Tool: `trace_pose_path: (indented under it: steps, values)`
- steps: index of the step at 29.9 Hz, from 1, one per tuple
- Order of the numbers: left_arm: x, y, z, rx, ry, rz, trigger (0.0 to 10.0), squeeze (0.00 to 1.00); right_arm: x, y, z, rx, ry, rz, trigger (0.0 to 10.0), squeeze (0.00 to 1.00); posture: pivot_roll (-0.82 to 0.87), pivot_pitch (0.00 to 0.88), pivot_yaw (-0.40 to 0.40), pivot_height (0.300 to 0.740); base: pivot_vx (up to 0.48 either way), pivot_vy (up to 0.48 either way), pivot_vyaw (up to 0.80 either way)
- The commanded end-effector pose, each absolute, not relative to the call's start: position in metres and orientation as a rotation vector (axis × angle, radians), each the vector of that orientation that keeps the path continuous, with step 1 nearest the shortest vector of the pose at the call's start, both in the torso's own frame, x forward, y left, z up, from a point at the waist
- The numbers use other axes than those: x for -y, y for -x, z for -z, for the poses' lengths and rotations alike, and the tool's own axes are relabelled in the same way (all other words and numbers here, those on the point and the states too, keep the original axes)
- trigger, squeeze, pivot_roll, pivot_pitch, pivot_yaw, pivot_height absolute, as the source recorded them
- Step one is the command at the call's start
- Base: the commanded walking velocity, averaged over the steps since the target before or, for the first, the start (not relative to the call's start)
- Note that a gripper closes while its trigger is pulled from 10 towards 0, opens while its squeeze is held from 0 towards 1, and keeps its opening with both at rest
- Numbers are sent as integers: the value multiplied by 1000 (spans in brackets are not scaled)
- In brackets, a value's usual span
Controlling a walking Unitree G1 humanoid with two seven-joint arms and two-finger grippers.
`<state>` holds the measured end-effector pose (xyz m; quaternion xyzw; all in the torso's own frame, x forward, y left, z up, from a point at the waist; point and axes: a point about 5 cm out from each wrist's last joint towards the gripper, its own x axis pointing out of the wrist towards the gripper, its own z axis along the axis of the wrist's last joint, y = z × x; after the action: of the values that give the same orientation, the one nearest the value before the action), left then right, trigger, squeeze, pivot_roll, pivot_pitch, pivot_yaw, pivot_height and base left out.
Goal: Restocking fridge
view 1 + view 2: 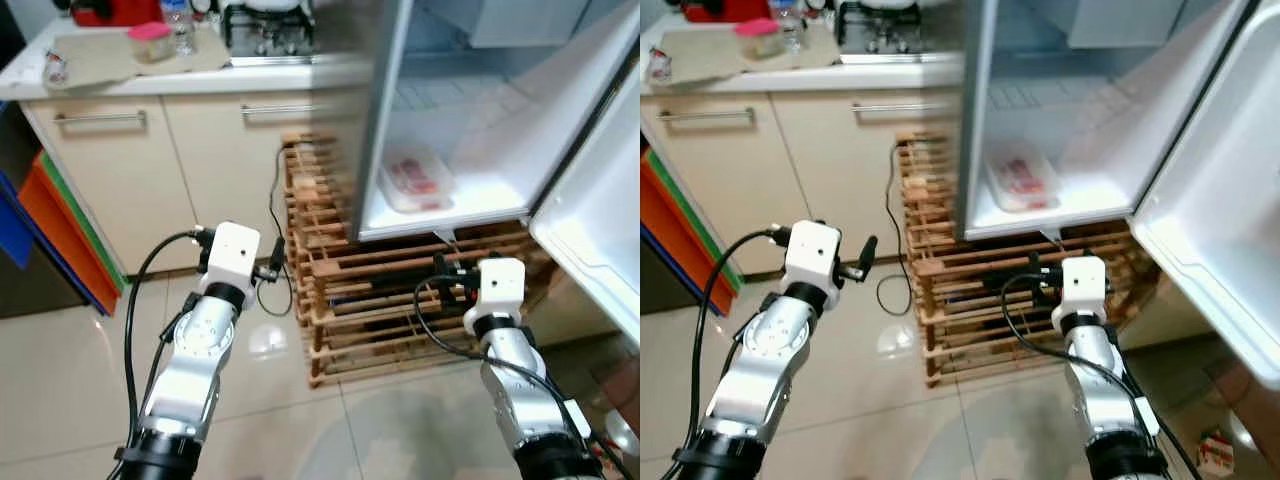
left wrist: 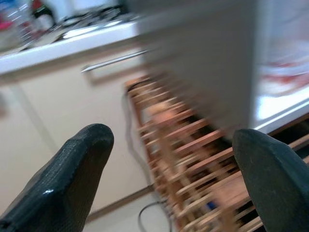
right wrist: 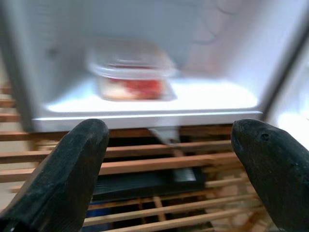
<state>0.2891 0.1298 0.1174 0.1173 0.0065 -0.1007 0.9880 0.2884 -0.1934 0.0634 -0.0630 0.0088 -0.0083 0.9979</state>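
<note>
The fridge [image 1: 480, 205] stands open on a wooden slatted rack [image 1: 330, 290], with its door [image 1: 600, 215] swung out to the right. On its bottom shelf lies a clear lidded container [image 1: 415, 180] of red food, also seen blurred in the right wrist view [image 3: 133, 75]. My right gripper [image 1: 447, 276] is open and empty, held low before the rack, just under the fridge's front edge. My left gripper [image 1: 270, 268] is open and empty too. It hangs over the floor to the left of the rack, pointing toward the cabinets and the fridge's side [image 2: 203, 72].
A counter [image 1: 200, 75] at the back left carries a pink-lidded tub [image 1: 150, 40], a bottle [image 1: 178, 20] and a stove [image 1: 265, 30]. A black cable [image 1: 275, 215] runs down the cabinet. Coloured boards [image 1: 60, 230] lean at far left. Tiled floor [image 1: 290, 400] lies below.
</note>
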Motion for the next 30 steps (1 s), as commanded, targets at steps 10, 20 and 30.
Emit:
trace_pose_path:
  steps: [10, 20, 30]
  values:
    - [-125, -298, -132, 24, -180, 208, 10000, 0, 198, -290, -65, -31, 139, -2, 10000, 0, 9, 0, -3, 731, 0, -417, 0]
    - [-133, -304, -130, -18, -138, 157, 10000, 0, 199, -287, -63, -43, 149, -14, 10000, 0, 0, 0, -6, 731, 0, 0, 0]
    - [-126, -313, -138, 7, -173, 184, 10000, 0, 195, -289, -64, -38, 148, -26, 10000, 0, -5, 0, -4, 731, 258, 0, 0]
